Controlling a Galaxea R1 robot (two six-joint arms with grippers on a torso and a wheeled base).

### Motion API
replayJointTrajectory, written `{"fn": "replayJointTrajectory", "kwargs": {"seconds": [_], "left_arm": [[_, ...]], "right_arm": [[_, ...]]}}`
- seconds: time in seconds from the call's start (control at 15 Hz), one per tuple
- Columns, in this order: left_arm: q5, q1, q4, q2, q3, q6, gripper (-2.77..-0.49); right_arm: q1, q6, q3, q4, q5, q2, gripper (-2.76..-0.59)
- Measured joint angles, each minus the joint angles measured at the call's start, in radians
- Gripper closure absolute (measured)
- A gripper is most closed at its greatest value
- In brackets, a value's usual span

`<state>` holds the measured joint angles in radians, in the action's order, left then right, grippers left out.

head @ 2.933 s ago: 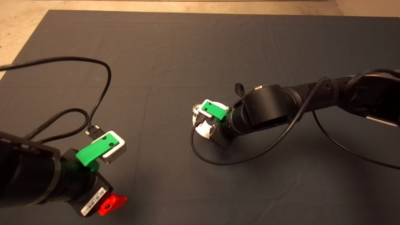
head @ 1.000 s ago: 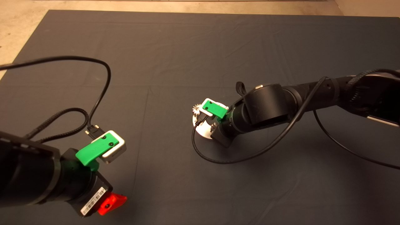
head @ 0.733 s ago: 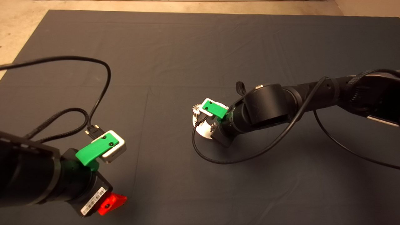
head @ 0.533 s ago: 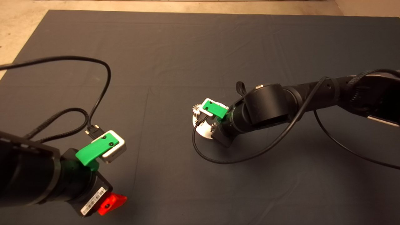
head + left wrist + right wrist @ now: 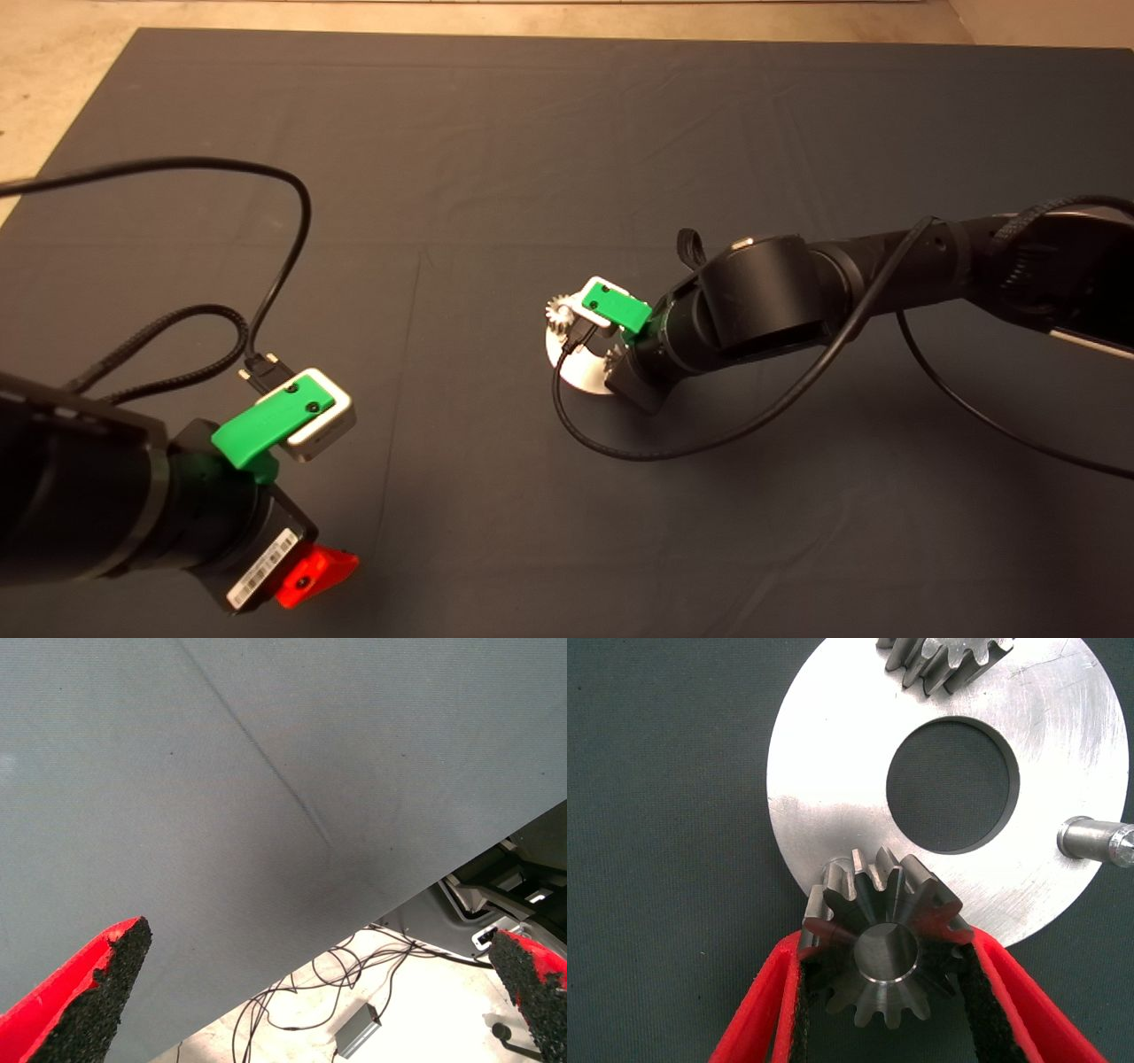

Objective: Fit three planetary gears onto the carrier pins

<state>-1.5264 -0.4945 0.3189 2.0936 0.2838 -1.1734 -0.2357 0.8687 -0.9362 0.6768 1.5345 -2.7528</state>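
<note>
Dark woven mat (image 5: 496,159); right claw (image 5: 888,1010) pinching toothed steel gear (image 5: 884,935), left claw (image 5: 310,992) spread.

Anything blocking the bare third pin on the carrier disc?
Nothing visible. The bare pin stands clear on the disc. Far gear sits on its own pin; near gear is over the disc, gripped by the right end effector. Left end effector is parked.

Dark mat (image 5: 532,133) covers the table, creased in faint lines; one shiny round disc (image 5: 580,372) with a centre hole lies flat directly on it, right of centre.
</note>
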Motion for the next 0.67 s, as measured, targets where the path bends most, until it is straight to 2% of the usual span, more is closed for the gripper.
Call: {"fn": "replayJointTrajectory", "kwargs": {"seconds": [0.67], "left_arm": [[0.0,0.0,0.0,0.0,0.0,0.0,-2.77]], "right_arm": [[0.005,0.0,0.011,0.0,0.0,-0.002,-1.02]]}}
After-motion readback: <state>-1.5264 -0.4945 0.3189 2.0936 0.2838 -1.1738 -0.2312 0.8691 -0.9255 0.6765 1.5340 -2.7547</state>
